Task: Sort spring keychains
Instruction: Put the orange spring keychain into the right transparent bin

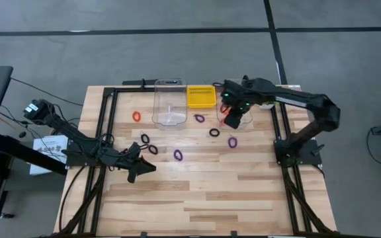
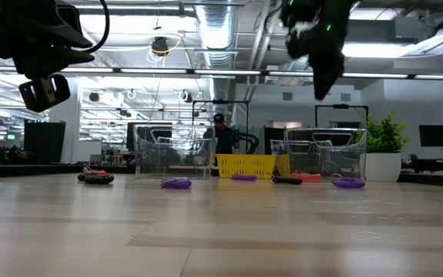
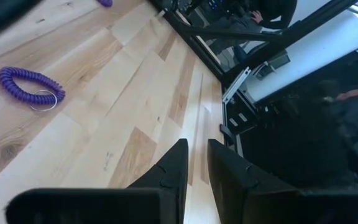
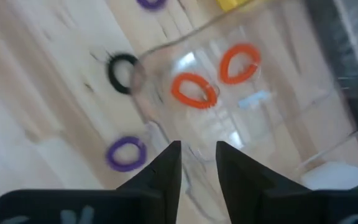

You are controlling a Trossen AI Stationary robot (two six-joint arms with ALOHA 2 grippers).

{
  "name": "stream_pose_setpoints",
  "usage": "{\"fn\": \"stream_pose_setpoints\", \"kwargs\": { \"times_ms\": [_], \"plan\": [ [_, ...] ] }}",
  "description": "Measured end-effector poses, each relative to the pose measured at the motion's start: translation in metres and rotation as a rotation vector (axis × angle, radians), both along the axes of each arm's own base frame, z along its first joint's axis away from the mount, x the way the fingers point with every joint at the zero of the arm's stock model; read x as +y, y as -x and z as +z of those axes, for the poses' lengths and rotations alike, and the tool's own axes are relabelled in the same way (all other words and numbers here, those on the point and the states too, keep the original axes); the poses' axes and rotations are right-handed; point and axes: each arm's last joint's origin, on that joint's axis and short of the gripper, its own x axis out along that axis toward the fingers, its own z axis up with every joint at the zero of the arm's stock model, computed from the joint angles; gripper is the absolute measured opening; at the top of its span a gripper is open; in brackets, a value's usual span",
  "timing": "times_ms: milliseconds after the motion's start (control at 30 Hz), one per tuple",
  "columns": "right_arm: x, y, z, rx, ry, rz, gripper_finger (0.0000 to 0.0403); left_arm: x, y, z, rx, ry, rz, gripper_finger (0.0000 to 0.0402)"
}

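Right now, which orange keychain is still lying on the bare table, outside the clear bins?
The orange keychain alone left of the left clear bin, on bare wood. The other two orange ones lie inside the right bin, under the right hand.

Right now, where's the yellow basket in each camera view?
High view: yellow basket at the table's far edge, near the middle.
Low view: basket in the centre, far back.
Left wrist view: not in it.
Right wrist view: only a yellow corner at the picture's edge.
Shared landmark: the clear bin beside it, holding orange keychains.
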Motion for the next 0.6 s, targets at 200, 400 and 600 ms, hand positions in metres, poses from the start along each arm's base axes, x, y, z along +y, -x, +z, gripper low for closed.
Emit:
{"fn": "stream_pose_setpoints", "kwargs": {
  "times_ms": [200,400,600],
  "plan": [
    [0.034,0.026,0.041,-0.207,0.016,-0.053,0.0073,0.002,0.000,0.003,-0.018,-0.010,0.000,0.0058],
    [0.072,0.040,0.063,-0.354,0.000,-0.015,0.0072,0.011,-0.002,0.029,-0.124,-0.127,0.012,0.0053],
    [0.106,0.045,0.068,-0.390,0.055,0.046,0.0072,0.031,-0.006,0.072,-0.082,-0.433,0.073,0.0030]
  ]
}}
